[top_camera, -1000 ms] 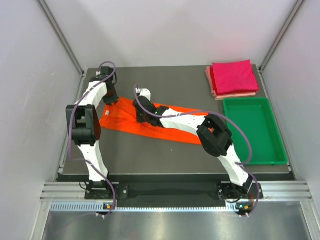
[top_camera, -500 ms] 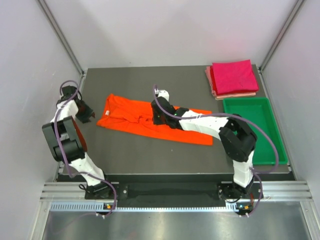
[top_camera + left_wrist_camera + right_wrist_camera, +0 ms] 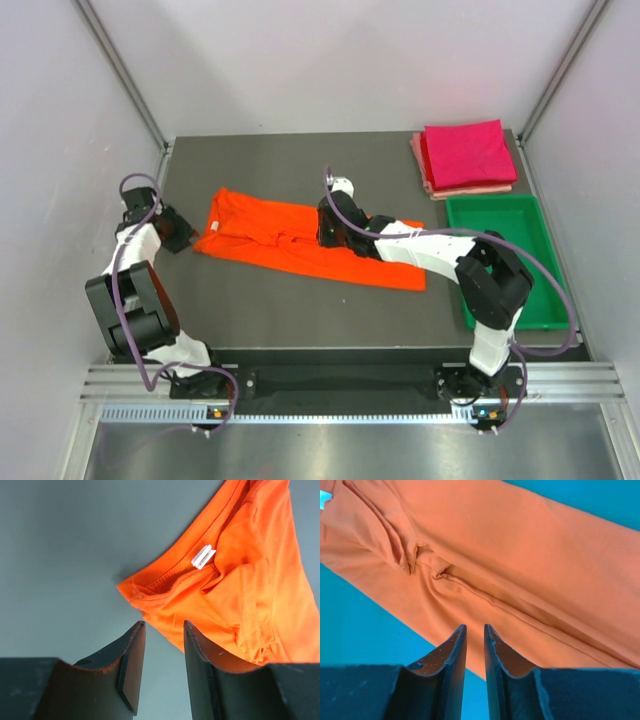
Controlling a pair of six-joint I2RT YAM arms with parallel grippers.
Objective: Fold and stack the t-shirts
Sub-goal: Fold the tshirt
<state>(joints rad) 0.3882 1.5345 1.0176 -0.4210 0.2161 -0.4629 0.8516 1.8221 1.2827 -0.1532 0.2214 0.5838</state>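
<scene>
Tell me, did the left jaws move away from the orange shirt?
Yes. The left jaws came off the orange t-shirt, toward the table's left edge.

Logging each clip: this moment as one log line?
orange t-shirt: unstacked | left gripper: open, empty, beside t-shirt | right gripper: slightly open, empty, above t-shirt

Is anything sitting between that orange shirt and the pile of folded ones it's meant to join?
Nothing visible does. Bare table lies between the orange shirt and the folded pile in the far right corner. The green tray sits nearer than the pile, beside that path.
</scene>
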